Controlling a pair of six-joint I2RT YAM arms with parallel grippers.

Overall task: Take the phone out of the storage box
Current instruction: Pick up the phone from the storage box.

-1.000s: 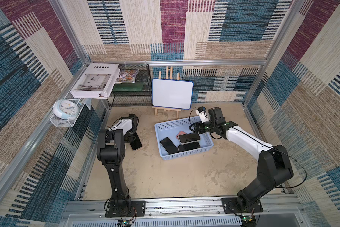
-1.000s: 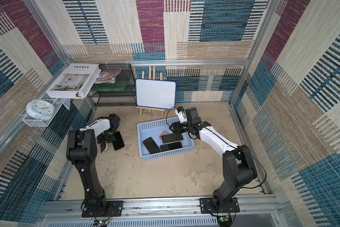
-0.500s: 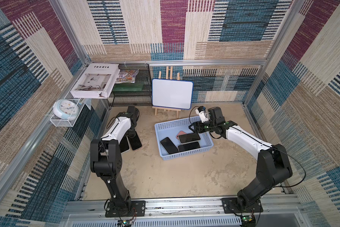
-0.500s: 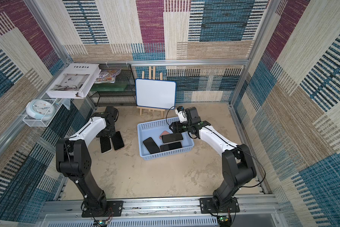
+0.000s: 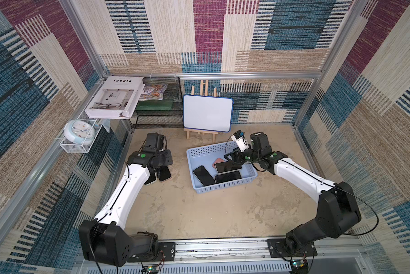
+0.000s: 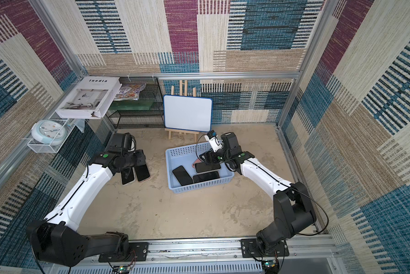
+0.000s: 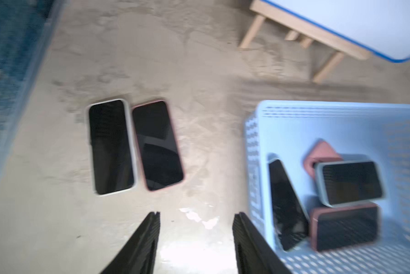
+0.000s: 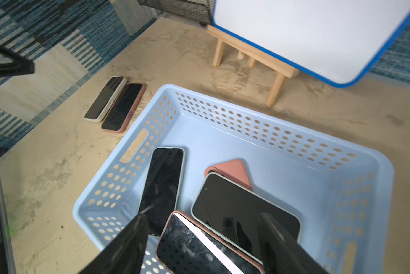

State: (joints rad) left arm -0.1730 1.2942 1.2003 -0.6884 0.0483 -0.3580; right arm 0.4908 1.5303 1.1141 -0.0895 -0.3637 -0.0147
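The table (image 5: 199, 213) lies bare along its near edge. Midway, the storage box (image 5: 225, 187) holds four phones (image 8: 162, 180); the right gripper (image 8: 204, 214) hangs over them, jaws apart, empty. The left gripper (image 7: 195, 213), less widely spread, hovers near two phones (image 7: 156, 144) its arm partly hides in both top views.

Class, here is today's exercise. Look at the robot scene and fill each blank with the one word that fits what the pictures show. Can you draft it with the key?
1. Outside the storage box, ____ phones lie side by side on the table.
2. The right end effector hovers over the storage box with its jaws ____.
3. The whiteboard rests on a small wooden ____.
4. The perforated storage box is pale ____ in colour.

Missing words: two; open; easel; blue
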